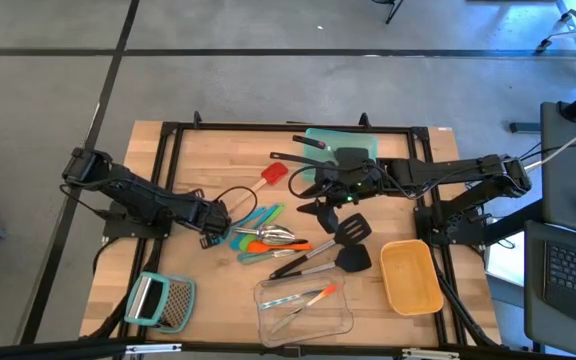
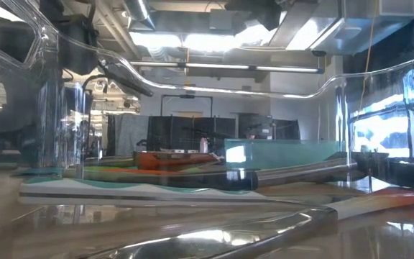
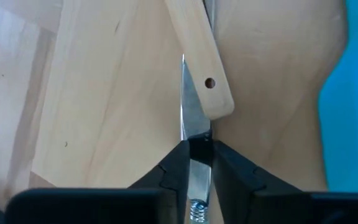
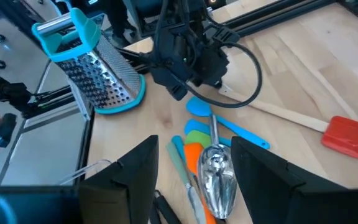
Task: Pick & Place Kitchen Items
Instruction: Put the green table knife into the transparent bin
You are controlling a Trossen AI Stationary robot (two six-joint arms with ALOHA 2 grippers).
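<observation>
A silver spoon (image 4: 219,174) lies on a pile of slim teal, green and orange tools (image 1: 258,232) at mid-table. Its handle runs toward my left gripper (image 3: 196,144), which points steeply down and is shut on it. The red spatula (image 1: 274,174) lies just beyond on the table, and the end of its wooden handle (image 3: 210,93) reaches to beside the left fingers. My right gripper (image 4: 194,180) hangs open above the pile and touches nothing. Two black spatulas (image 1: 346,232) lie to the right of the pile. My left gripper pinches the spoon's thin steel handle (image 3: 188,121) near its free end between its two fingers. The fingers come from above, pointing steeply down. The spoon's bowl (image 4: 221,180) still lies on the coloured tools.
A teal-handled grater (image 1: 161,300) stands at the near left. A clear container (image 1: 303,308) holding a few tools sits at the near edge, a yellow container (image 1: 411,275) at the near right, and a teal one (image 1: 343,145) at the far side. A black frame rail (image 1: 168,160) borders the board.
</observation>
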